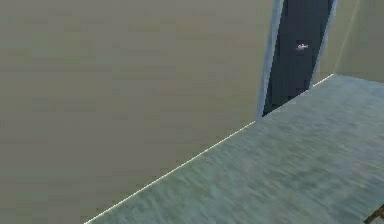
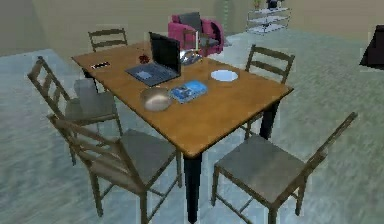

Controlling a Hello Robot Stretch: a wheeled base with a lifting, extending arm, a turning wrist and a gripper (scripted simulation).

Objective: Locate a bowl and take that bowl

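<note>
A rounded grey bowl (image 2: 157,99) sits on the wooden dining table (image 2: 215,112), near its front edge in the arm side view. A white plate (image 2: 224,75) lies farther back on the same table. A shiny rounded object (image 2: 193,56) stands just right of the open dark laptop (image 2: 158,60).
A blue book (image 2: 188,92) lies by the bowl, and a small dark flat item (image 2: 98,66) at the table's far left. Wooden chairs (image 2: 120,155) ring the table, with a pink armchair (image 2: 192,28) behind. The forward view has a beige wall (image 1: 130,90), a dark door (image 1: 300,50) and grey carpet (image 1: 300,160).
</note>
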